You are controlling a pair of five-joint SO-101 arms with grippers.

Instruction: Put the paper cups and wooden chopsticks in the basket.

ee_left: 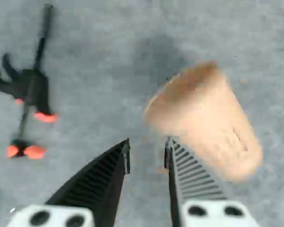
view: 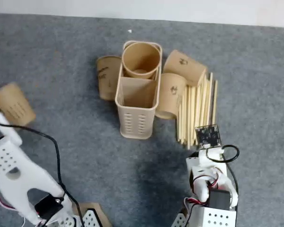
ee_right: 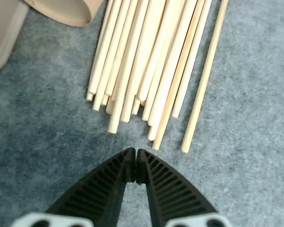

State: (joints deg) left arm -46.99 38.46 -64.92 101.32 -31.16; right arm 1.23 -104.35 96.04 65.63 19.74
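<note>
A beige plastic basket (view: 135,124) is standing in the middle of the grey, felt-like counter (view: 255,71). It is a tall rectangular tub with rounded corners, rows of narrow slots in its wall and a divider splitting it into two compartments. An upright cup (view: 141,59), plain brown paper with a rolled round rim, is sitting in the far compartment.

Three more tapered brown cups are lying on their sides against the basket. The left cup (view: 107,78) is touching one long wall. The near right cup (view: 171,94) is touching the other, and the far right cup (view: 185,66) is lying just behind it. The wooden chopsticks (view: 197,111) are lying in a loose flat bundle just beside the near right cup. They are pale, smooth, round sticks, with one stick lying slightly apart from the rest.

The right gripper (ee_right: 135,161) is hovering just short of the chopsticks' near ends, its black ribbed fingers (ee_right: 163,189) pressing together on nothing.

The left gripper (ee_left: 147,153) is hanging over bare counter well to the basket's left, its fingers (ee_left: 109,175) spreading a little. A loose cup (ee_left: 203,120), blurred, is showing beside the outer face of one finger, not between them; whether it is touching cannot be told. A black clamp (ee_left: 26,90) with orange tips is lying farther off.
</note>
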